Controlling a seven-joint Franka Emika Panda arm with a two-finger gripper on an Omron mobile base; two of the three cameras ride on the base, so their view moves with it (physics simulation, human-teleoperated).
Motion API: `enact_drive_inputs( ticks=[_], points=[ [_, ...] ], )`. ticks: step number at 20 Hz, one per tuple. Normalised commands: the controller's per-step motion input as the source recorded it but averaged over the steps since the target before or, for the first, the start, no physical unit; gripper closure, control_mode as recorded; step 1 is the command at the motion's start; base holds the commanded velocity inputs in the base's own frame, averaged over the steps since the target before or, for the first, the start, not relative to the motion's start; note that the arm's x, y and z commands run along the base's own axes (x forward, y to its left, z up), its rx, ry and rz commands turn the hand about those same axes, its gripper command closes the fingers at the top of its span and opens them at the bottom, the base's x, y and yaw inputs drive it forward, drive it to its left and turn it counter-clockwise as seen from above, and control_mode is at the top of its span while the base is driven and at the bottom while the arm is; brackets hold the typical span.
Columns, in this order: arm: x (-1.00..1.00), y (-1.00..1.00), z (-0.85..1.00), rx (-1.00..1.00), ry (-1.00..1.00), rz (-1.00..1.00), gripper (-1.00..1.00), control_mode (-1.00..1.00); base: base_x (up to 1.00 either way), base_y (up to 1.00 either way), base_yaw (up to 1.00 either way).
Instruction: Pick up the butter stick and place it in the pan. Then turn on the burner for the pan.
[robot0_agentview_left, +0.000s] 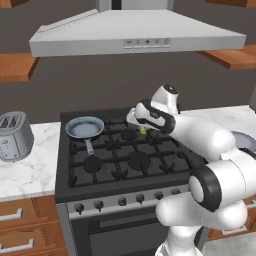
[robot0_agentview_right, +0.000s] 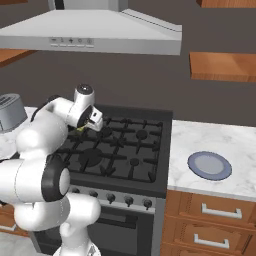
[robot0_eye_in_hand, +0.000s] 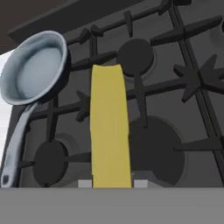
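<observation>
The white arm rises from the base, bends at a dark-ringed elbow and reaches forward and down, its wrist turned so the hand tips downward above the stove top. The pincer (robot0_agentview_left: 142, 130) sits low at the end of the hand, fingers closed on the butter stick (robot0_eye_in_hand: 110, 127), which juts out lengthwise between them. From the right base view the pincer (robot0_agentview_right: 84, 128) is tucked under the wrist.
</observation>
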Motion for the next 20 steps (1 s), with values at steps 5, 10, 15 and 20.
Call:
enact_drive_inputs(
  ticks=[5, 10, 15, 20],
  points=[
    [0.11, 0.00, -0.07, 0.00, 0.01, 0.00, 1.00, -1.00, 0.00, 0.00, 0.00],
    [0.31, 0.29, -0.01, 0.00, -0.02, 0.08, 1.00, -1.00, 0.00, 0.00, 0.00],
    [0.44, 0.46, 0.00, 0.00, 0.00, 0.10, 1.00, -1.00, 0.00, 0.00, 0.00],
    [0.29, 0.56, 0.00, -0.05, 0.00, 0.10, 1.00, -1.00, 0.00, 0.00, 0.00]
  ],
)
